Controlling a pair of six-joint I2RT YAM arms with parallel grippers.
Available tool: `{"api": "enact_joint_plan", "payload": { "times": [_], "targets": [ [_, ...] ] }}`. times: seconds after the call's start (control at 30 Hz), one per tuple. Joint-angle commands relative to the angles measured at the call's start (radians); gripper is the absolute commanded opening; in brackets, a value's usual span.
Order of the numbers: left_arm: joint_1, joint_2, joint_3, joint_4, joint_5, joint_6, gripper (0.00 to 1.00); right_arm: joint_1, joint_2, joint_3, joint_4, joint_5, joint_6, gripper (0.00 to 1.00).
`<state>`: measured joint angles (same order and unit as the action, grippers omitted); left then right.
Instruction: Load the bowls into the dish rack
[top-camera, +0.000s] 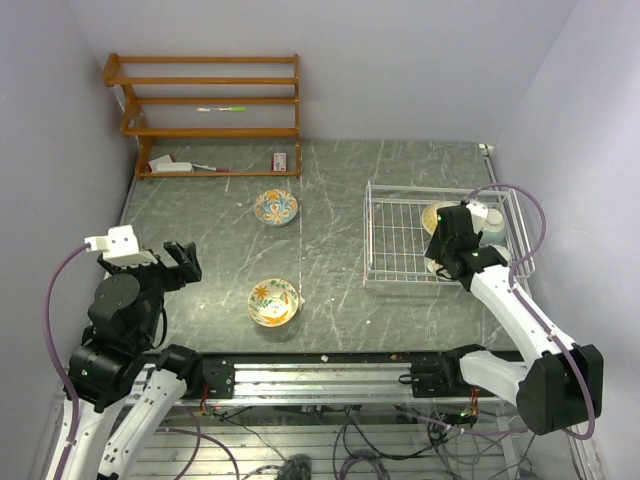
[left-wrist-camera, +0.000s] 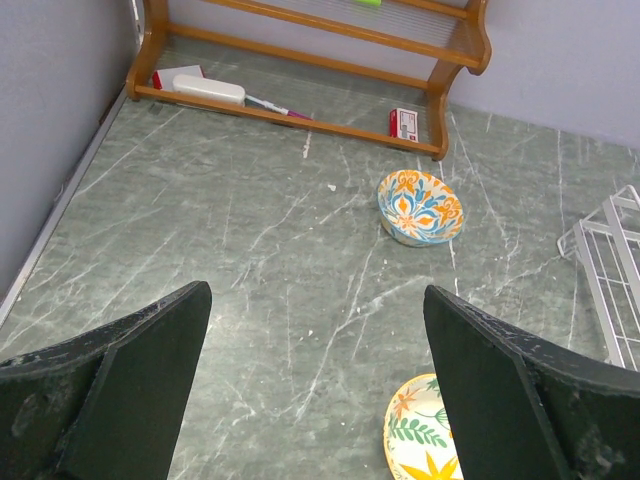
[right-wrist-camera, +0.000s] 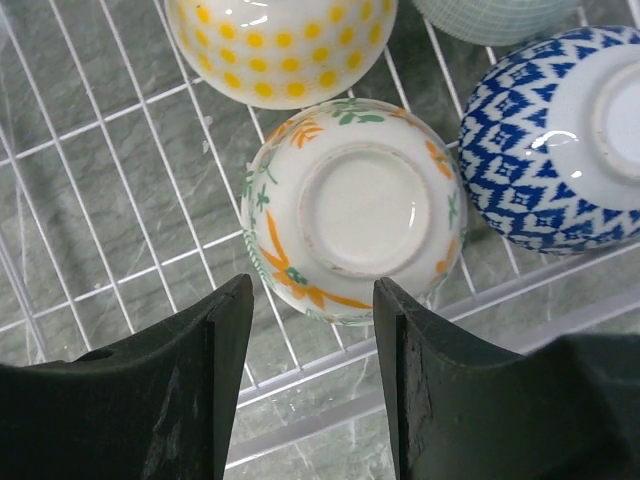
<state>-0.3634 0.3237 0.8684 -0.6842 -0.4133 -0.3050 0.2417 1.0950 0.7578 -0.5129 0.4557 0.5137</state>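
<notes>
While a floral bowl (top-camera: 273, 302) and a blue-orange bowl (top-camera: 276, 207) sit on the desk (top-camera: 330, 180), right fingers (top-camera: 443, 255) over the dish rack (top-camera: 367, 235), from the left wrist, left fingers (left-wrist-camera: 130, 380) spread wide (gripping nothing), from the right wrist, fingers parted above an upturned bowl (right-wrist-camera: 353, 205) in the rack

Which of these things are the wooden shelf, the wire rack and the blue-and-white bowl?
Wooden shelf (top-camera: 210, 80): top view, on an upper board.
Wire rack (top-camera: 400, 282): top view, on its near rim.
Blue-and-white bowl (right-wrist-camera: 500, 150): right wrist view, on its patterned side; it lies upside down.
</notes>
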Motion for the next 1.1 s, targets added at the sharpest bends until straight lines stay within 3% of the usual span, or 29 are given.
{"api": "enact_joint_plan", "payload": {
  "times": [0.0, 0.33, 0.57, 0.77, 1.07],
  "targets": [
    [0.007, 0.001, -0.003, 0.029, -0.004, 0.016, 0.98, 0.003, -0.035, 0.001, -0.025, 0.086, 0.030, 0.51],
    [0.007, 0.005, -0.016, 0.033, -0.007, 0.011, 0.98, 0.049, -0.114, -0.004, 0.116, -0.212, -0.031, 0.51],
    [0.007, 0.012, 0.004, 0.017, -0.033, 0.000, 0.98, 0.270, -0.057, 0.086, 0.231, -0.226, -0.044, 0.51],
    [0.007, 0.008, 0.081, -0.029, -0.079, -0.028, 0.98, 0.538, 0.126, 0.262, 0.308, -0.158, -0.119, 0.56],
    [0.007, 0.010, 0.197, -0.084, -0.098, -0.047, 0.98, 0.571, 0.596, 0.635, 0.342, -0.348, -0.242, 0.64]
  ]
}}
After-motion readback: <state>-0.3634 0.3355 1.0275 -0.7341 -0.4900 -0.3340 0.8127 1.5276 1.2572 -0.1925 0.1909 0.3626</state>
